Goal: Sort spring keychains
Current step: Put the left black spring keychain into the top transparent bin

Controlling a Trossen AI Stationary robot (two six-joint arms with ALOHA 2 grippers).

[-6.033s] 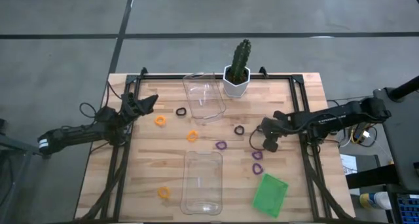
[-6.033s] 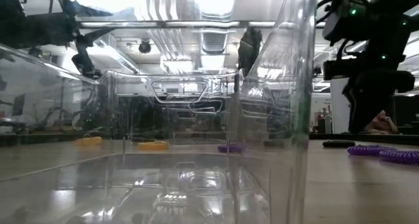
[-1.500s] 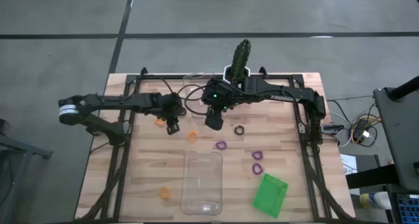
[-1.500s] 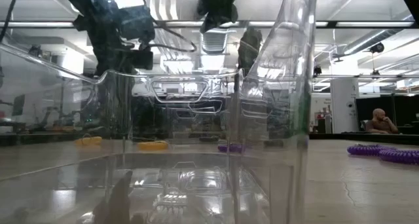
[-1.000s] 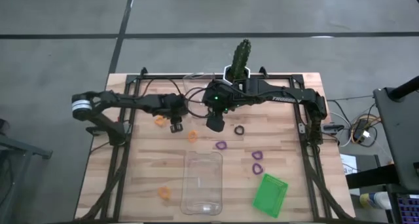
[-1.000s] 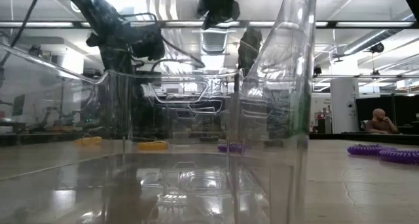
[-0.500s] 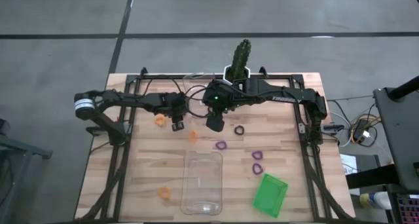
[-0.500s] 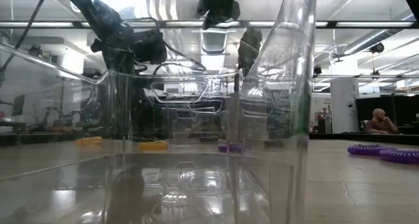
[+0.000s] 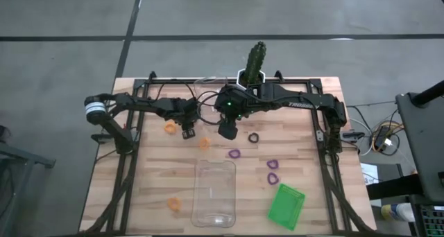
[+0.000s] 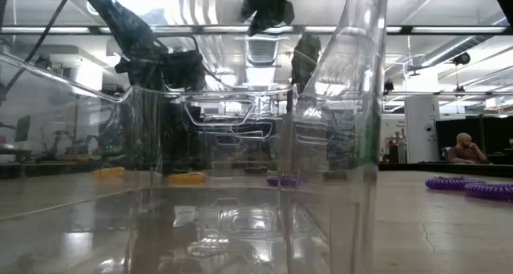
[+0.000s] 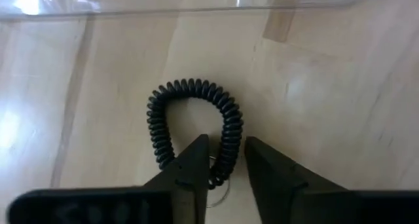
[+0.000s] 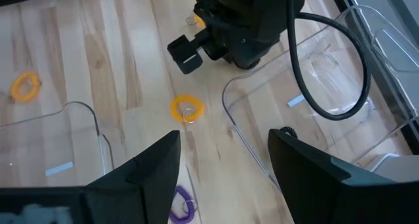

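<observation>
Straddling 1 side of a black spring keychain (image 11: 194,129), the left gripper (image 11: 222,160) has narrow jaws with the coil between the tips; full closure cannot be confirmed. The keychain lies on the table (image 9: 326,195) beside the far clear tray (image 9: 211,91). Advise seating the coil deeper before lifting. The right gripper (image 12: 222,152) hovers nearby, jaws wide.

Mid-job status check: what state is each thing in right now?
Left pincer: closing on black coiled spring keychain.
Right pincer: open, empty.
Near clear plastic tray: upright, empty.
Flat green tray: empty.
Other black keychain: loose on the wood.
Cactus in white pot: upright.
</observation>
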